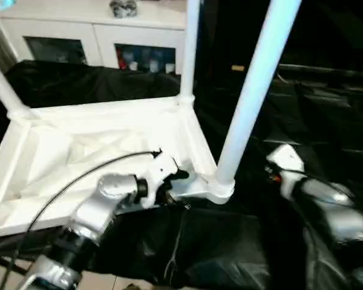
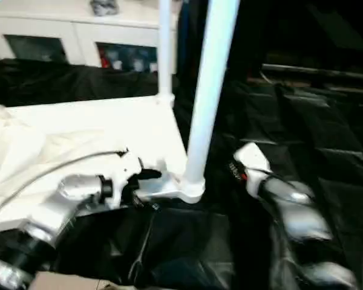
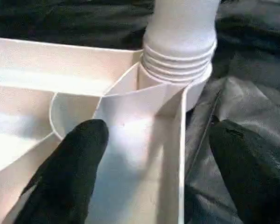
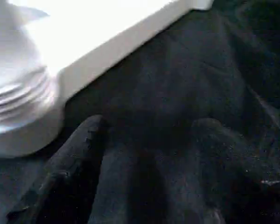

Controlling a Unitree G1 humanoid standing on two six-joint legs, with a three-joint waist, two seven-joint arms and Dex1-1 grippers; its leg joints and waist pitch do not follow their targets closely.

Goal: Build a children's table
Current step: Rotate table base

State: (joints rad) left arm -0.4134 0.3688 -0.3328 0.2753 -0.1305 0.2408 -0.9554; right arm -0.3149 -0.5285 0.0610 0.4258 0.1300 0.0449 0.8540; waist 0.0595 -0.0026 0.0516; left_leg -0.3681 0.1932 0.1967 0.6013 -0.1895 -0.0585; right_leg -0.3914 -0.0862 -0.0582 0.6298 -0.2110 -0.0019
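The white tabletop [image 1: 78,151] lies upside down on the black-covered work table, ribbed underside up. Three white legs stand in its corners: the near right leg [image 1: 254,84], the far right leg [image 1: 190,48] and a far left leg [image 1: 0,81]. My left gripper [image 3: 163,135] is open at the near right corner socket [image 3: 177,56]. It straddles the tabletop's rim wall, with one finger [image 3: 70,163] inside on the ribs and the other over the cloth. My right gripper [image 4: 149,123] hovers open over the black cloth just right of that socket [image 4: 18,116], holding nothing.
A white cabinet [image 1: 91,30] with glass doors stands behind the work table. Wrinkled black cloth [image 1: 327,121] stretches to the right of the tabletop. The work table's front edge and a strip of floor [image 1: 109,281] lie just below my left arm.
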